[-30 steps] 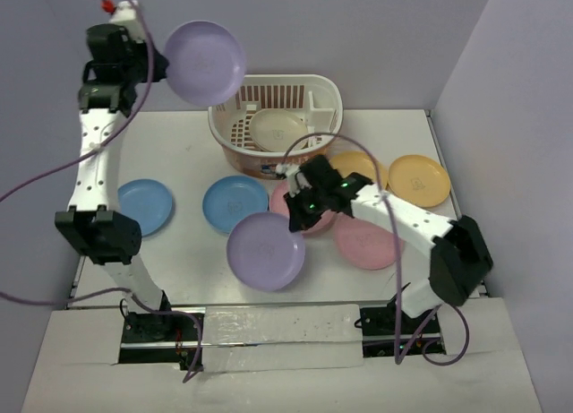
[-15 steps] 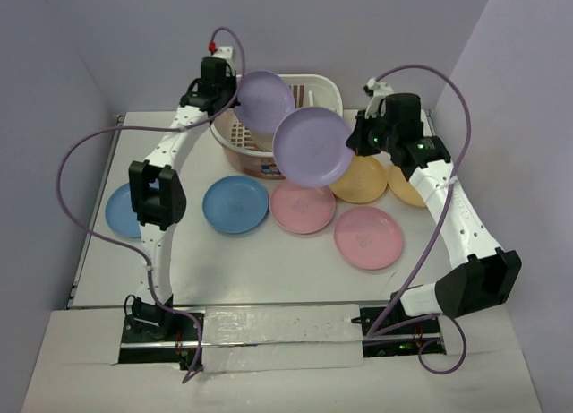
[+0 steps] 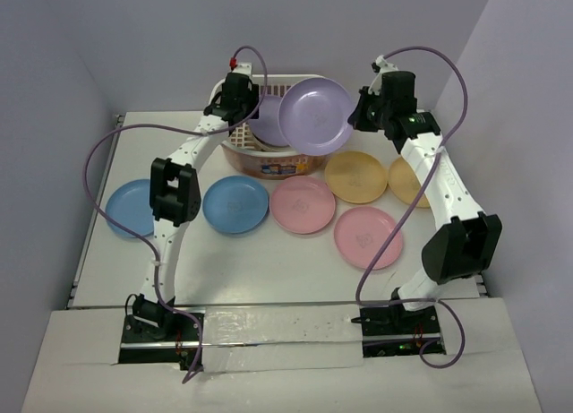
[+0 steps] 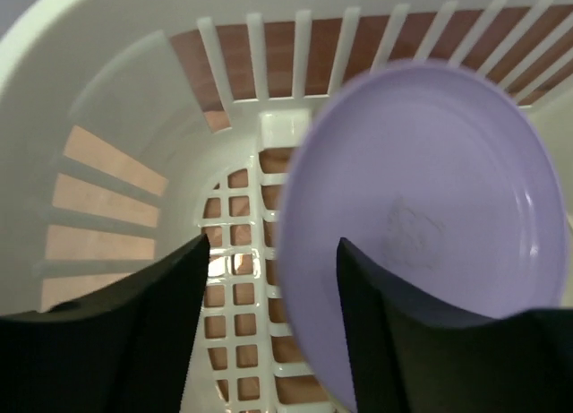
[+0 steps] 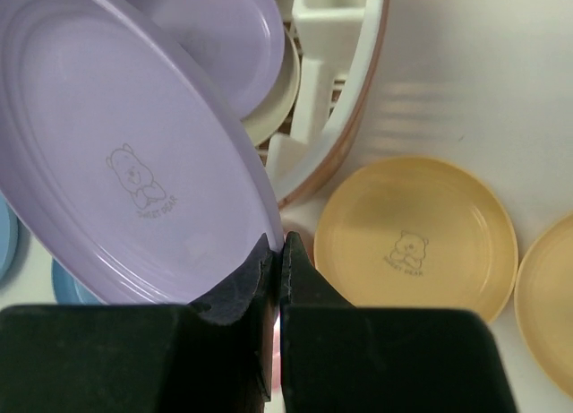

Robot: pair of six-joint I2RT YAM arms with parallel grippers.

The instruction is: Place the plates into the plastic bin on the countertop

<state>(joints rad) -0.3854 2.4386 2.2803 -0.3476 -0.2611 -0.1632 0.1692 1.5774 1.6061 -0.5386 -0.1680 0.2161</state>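
The cream plastic bin point(image 3: 235, 141) stands at the back of the countertop point(image 3: 269, 261). My left gripper point(image 4: 273, 252) hangs inside it, open; a lilac plate point(image 4: 430, 216) leans by its right finger, and the left finger is clear of it. In the right wrist view that plate point(image 5: 215, 28) lies on a cream plate point(image 5: 279, 95) in the bin point(image 5: 358, 99). My right gripper point(image 5: 277, 247) is shut on the rim of a second lilac plate point(image 5: 116, 162), held tilted over the bin's right half point(image 3: 315, 116).
On the countertop lie two blue plates point(image 3: 134, 207) point(image 3: 235, 203), two pink plates point(image 3: 303, 204) point(image 3: 368, 237) and two yellow plates point(image 3: 355, 176) point(image 3: 407, 182). Lilac walls close in at the back and both sides. A divider block point(image 5: 336, 19) stands inside the bin.
My left arm brought its lilac plate down into the bin and opened its jaws. My right arm lifted the other lilac plate from the table up to the bin.
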